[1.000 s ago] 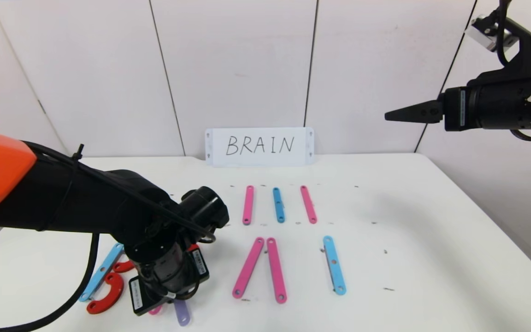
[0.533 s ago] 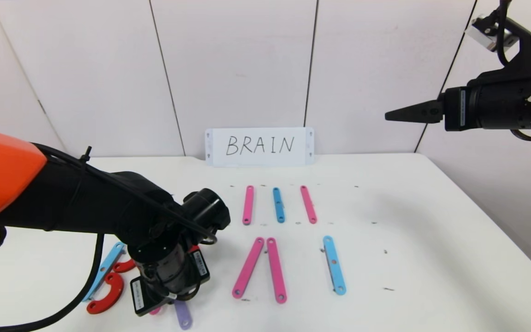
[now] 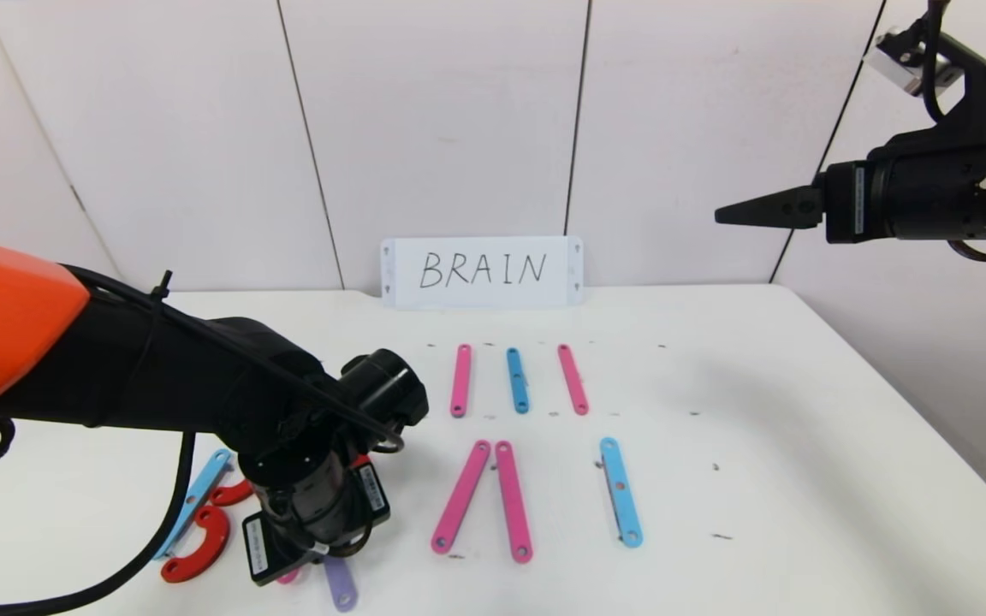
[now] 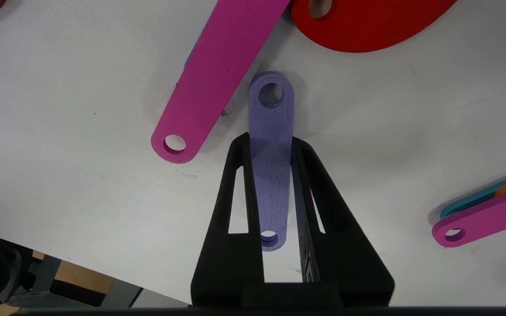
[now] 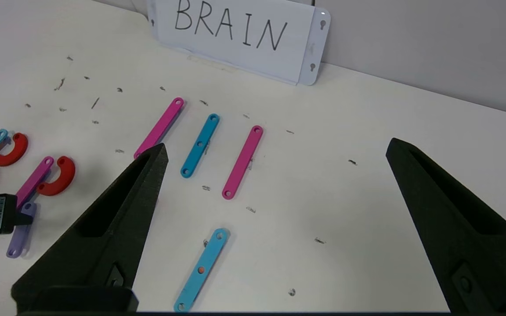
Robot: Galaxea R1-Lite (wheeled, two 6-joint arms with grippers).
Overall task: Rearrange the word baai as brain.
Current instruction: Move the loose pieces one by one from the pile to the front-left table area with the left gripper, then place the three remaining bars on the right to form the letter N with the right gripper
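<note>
The letters are flat strips with holes on the white table (image 3: 801,411). My left gripper (image 4: 270,140) is low at the front left, its fingers shut on either side of a short purple bar (image 4: 270,109), which lies flat and shows below the wrist in the head view (image 3: 341,589). A pink bar (image 4: 218,74) and a red curved piece (image 4: 367,22) lie just beyond it. Another red curved piece (image 3: 198,543) and a light-blue bar (image 3: 189,505) lie to its left. My right gripper (image 3: 720,216) is open, parked high at the right.
Two pink bars (image 3: 460,496) meet in a tent shape at centre, a light-blue bar (image 3: 620,491) to their right. Behind lie a pink (image 3: 460,380), blue (image 3: 517,380) and pink bar (image 3: 573,380). A white BRAIN card (image 3: 482,272) leans on the wall.
My left arm has shifted slightly to the right and the purple bar has slid a little toward the table's front edge. The right arm has not moved.
</note>
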